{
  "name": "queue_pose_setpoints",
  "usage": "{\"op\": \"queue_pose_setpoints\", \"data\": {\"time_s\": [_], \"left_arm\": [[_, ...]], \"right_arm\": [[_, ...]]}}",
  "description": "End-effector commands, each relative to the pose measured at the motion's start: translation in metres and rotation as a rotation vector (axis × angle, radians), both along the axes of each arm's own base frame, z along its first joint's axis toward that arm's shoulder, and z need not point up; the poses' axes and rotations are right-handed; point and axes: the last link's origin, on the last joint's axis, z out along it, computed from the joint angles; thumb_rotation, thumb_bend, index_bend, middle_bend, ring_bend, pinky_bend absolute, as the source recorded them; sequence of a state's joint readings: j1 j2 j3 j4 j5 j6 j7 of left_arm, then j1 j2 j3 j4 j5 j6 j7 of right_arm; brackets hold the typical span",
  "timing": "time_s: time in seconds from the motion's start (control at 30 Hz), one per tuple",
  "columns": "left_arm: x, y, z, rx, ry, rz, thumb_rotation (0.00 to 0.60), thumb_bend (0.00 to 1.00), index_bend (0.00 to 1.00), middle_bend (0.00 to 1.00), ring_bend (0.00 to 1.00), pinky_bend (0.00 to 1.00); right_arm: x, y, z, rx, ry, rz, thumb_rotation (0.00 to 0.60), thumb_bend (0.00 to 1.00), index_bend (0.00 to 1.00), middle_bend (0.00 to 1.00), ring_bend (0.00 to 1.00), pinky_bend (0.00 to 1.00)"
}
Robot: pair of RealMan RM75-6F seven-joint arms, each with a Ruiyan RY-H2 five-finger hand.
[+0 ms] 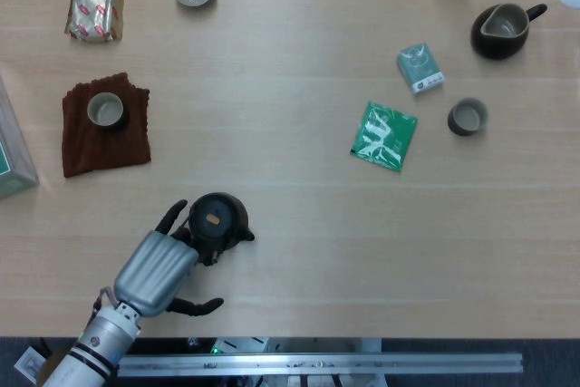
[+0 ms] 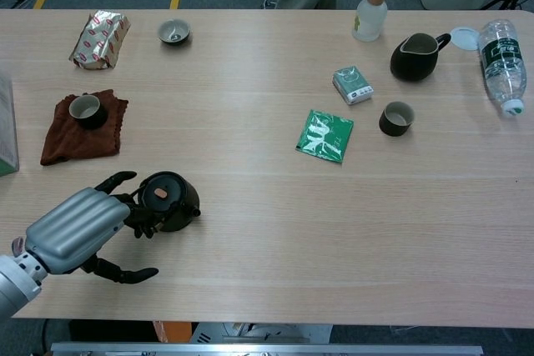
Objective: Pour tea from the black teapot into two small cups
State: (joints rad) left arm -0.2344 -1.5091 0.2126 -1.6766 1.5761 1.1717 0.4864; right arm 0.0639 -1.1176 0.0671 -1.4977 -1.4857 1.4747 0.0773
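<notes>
We see the black teapot [image 2: 169, 201] standing upright on the counter [image 2: 275, 231] near its near-left corner. Our left hand [image 2: 79, 228] sits just left of it, fingers spread and reaching toward the pot's side; whether they touch it we cannot tell, and the hand grips nothing. One small cup [image 2: 84, 109] rests on a brown cloth [image 2: 67, 139] farther back on the left. Another cup [image 2: 396, 117] stands well to the right, near a dark pitcher [image 2: 415, 57]. Our right hand appears in neither view.
</notes>
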Motion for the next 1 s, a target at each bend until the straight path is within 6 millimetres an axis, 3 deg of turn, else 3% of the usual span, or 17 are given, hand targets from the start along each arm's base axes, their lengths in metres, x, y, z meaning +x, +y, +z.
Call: {"op": "queue_pose_setpoints", "data": {"time_s": [0.03, 0.33, 1.0], "left_arm": [[0.0, 0.0, -0.001, 0.0, -0.012, 0.0, 0.295, 0.15, 0.5, 0.55, 0.39, 0.0], [0.001, 0.003, -0.004, 0.013, -0.036, -0.014, 0.301, 0.15, 0.64, 0.69, 0.48, 0.0], [0.013, 0.017, -0.007, 0.015, -0.08, -0.021, 0.288, 0.15, 0.81, 0.9, 0.68, 0.0]], "right_arm": [[0.0, 0.0, 0.0, -0.001, 0.0, -0.001, 0.6, 0.26, 0.25, 0.23, 0.04, 0.06], [-0.001, -0.001, 0.001, -0.006, 0.001, -0.007, 0.6, 0.26, 0.25, 0.23, 0.04, 0.06], [-0.006, -0.002, 0.005, -0.024, -0.002, -0.026, 0.6, 0.26, 0.25, 0.23, 0.04, 0.06]]}}
